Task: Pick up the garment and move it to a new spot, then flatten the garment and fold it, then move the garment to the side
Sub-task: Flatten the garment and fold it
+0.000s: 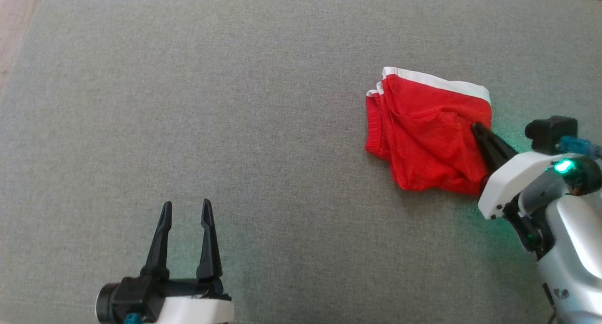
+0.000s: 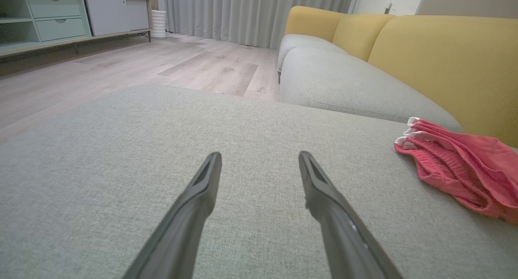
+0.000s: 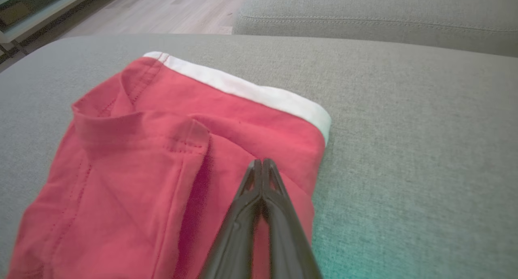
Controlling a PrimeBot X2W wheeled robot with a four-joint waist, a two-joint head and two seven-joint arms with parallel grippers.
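The garment [image 1: 423,131] is a pair of red shorts with a white waistband, lying folded on the grey cushion at the right. My right gripper [image 1: 476,126] reaches in from the right, its fingertips on the cloth near the right edge. In the right wrist view the two dark fingers meet tip to tip [image 3: 262,163], pinched on the red fabric [image 3: 162,149] just below the white band. My left gripper [image 1: 186,209] stands open at the lower left, far from the shorts, with nothing between its fingers. In the left wrist view the garment [image 2: 457,169] lies to the right of the spread left gripper [image 2: 259,157].
A wide grey cushion [image 1: 235,126] carries everything. A second grey seat [image 2: 344,84] and yellow backrests [image 2: 445,60] lie beyond it. Wooden floor [image 2: 141,64] and a low cabinet [image 2: 52,20] are off the cushion's far edge.
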